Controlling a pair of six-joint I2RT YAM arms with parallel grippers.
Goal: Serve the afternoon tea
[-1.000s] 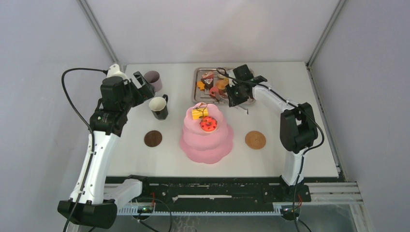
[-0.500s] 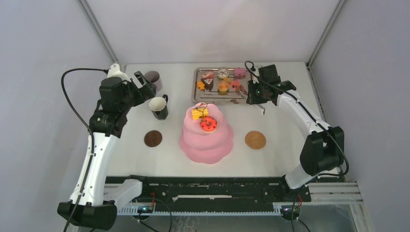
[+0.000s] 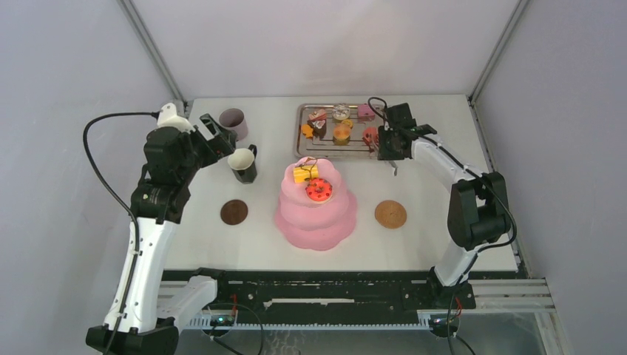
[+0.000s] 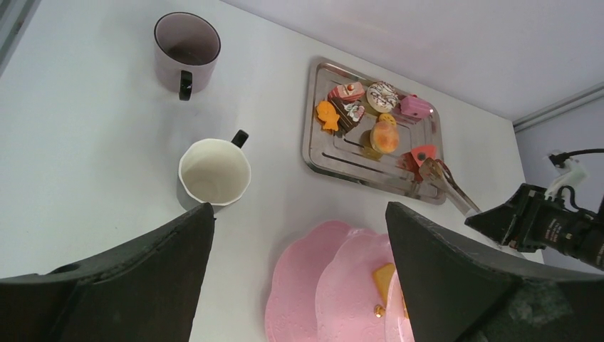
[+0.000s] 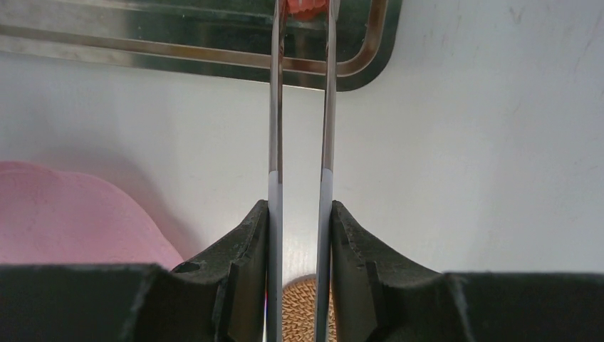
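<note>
Grey walls, white table (image 3: 444, 237). My right gripper (image 5: 299, 214) clamps the tongs (image 5: 276, 107), their arms squeezed narrow around a red cake (image 4: 422, 153) on the tray (image 4: 335, 165) by the far edge. I judge this the release. Next, open the tongs and let the red cake go on the tray.

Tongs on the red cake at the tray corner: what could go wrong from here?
1. The tongs in the right gripper flank the red cake with thin tips at the tray corner; it may slip on lifting.
2. The stand already holds a yellow cake and a donut on its top tier; placing there could knock them.
</note>
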